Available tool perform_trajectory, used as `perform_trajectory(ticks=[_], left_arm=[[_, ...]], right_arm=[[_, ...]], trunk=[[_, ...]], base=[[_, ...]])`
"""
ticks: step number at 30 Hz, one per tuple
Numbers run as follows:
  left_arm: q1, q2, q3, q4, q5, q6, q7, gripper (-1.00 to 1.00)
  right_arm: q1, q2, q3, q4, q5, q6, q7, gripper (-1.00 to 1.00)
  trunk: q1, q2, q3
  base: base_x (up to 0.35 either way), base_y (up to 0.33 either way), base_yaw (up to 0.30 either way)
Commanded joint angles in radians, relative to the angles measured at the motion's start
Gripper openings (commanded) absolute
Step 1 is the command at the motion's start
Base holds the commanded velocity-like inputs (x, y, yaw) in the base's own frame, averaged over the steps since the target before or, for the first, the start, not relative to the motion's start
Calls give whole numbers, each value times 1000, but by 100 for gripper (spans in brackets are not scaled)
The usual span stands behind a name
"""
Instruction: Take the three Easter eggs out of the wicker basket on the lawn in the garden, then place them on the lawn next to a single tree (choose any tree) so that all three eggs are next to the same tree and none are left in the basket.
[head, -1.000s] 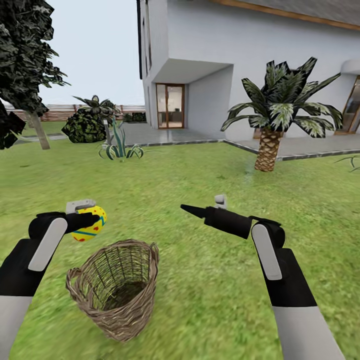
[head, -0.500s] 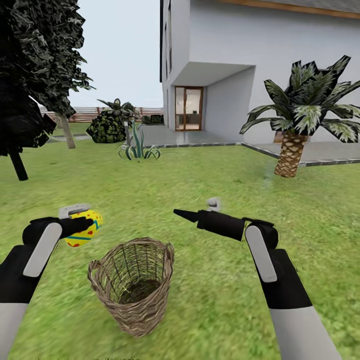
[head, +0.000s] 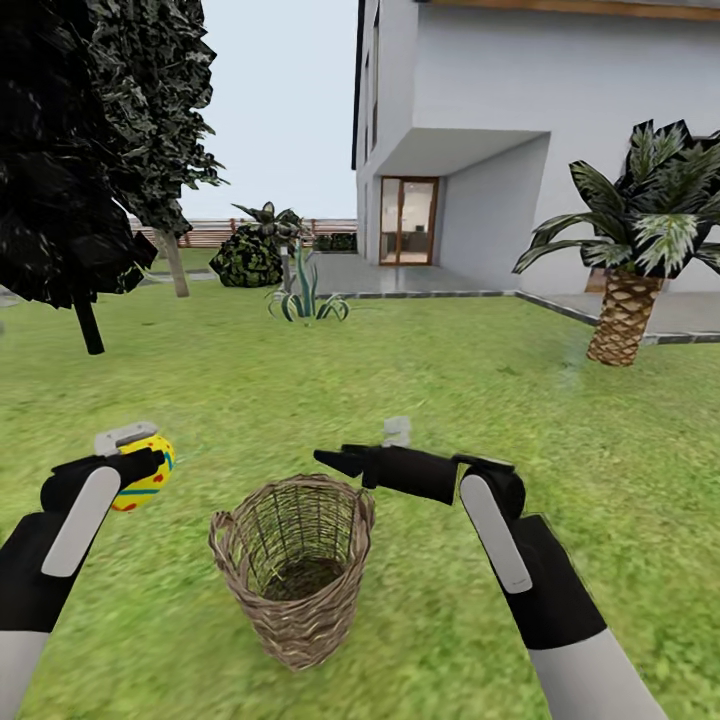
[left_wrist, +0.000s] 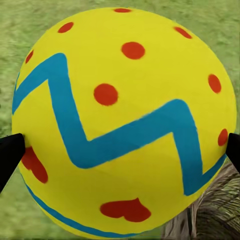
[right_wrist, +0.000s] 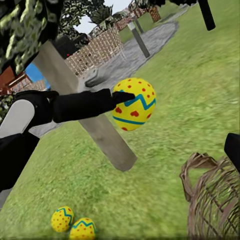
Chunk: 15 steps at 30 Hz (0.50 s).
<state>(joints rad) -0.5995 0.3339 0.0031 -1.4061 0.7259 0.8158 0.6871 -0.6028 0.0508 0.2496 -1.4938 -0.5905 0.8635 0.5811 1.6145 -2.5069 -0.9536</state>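
The egg you are carrying sits at the left edge of the head view, lifted clear of the grass and to the left of the basket, because it is on its way out to the tree rather than being set down here. In the left wrist view the egg takes up nearly the whole frame, with one dark fingertip pressed at its left middle and the other at its right middle. So your left gripper is closed on the egg across its widest part, and the egg sits squarely between the jaws, not off to one tip.

The right wrist view shows the same egg near the centre of the frame, held above the lawn. Two more eggs lie together on the grass at the lower left, a short way from the foot of a pale leaning trunk that crosses the frame from the upper left. That is most likely why you hold this one out that way: it belongs with them.

The basket looks empty in the head view, at lower centre. Your right gripper hangs just above the basket's rim, holding nothing; its fingers appear spread wide open, though I cannot tell for certain.
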Motion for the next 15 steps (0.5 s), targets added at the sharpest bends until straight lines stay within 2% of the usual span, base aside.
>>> perform_trajectory(ticks=[1,7,13,15], left_arm=[[6,0,0,0,10,0,9,-100],[19,5,1,2,9,-2,6,-100],[19,7,2,2,10,-1,2,-100],[20,8,14,3,10,-1,1,-100]], right_arm=[[14,1,11,0,-2,-9,-4,100],[83,0,31,-9,-10,-84,-3,100],[98,3,65,-15,-10,-89,-16,100],[103,3,70,-15,-16,-89,-12,100]], trunk=[[0,0,-1],[0,0,-1],[0,0,-1],[0,0,-1]], base=[[0,0,30],[0,0,8],[0,0,0],[0,0,0]])
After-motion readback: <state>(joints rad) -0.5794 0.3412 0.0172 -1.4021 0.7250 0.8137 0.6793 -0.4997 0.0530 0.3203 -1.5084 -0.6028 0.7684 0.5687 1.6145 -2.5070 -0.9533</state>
